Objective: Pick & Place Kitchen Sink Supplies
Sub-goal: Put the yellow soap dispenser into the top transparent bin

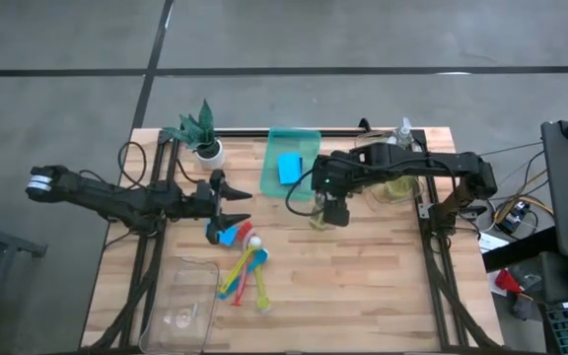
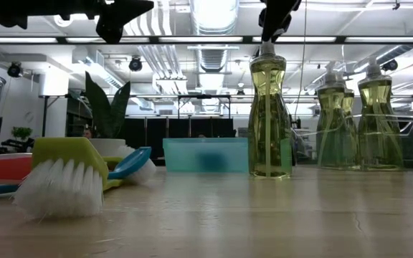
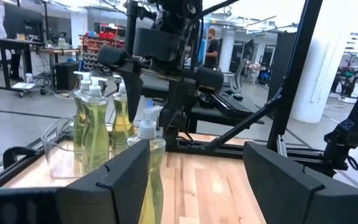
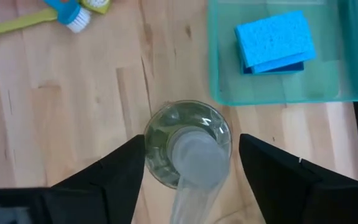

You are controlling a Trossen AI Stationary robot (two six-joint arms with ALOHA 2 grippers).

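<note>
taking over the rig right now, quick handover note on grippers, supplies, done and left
Right gripper: fingers open, either side of an upright soap bottle on the bare table.
Left gripper: open, empty, above the brush pile.
Done: blue sponges lie in the green tray.
Left: brushes, and the soap bottle at the right gripper; the clear tray looks empty.

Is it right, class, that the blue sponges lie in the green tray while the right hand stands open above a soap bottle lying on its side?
Not quite. The soap bottle stands upright on the table, as the low view shows. The rest holds: the blue sponges lie in the green tray, and the right hand stands open above the bottle.
</note>
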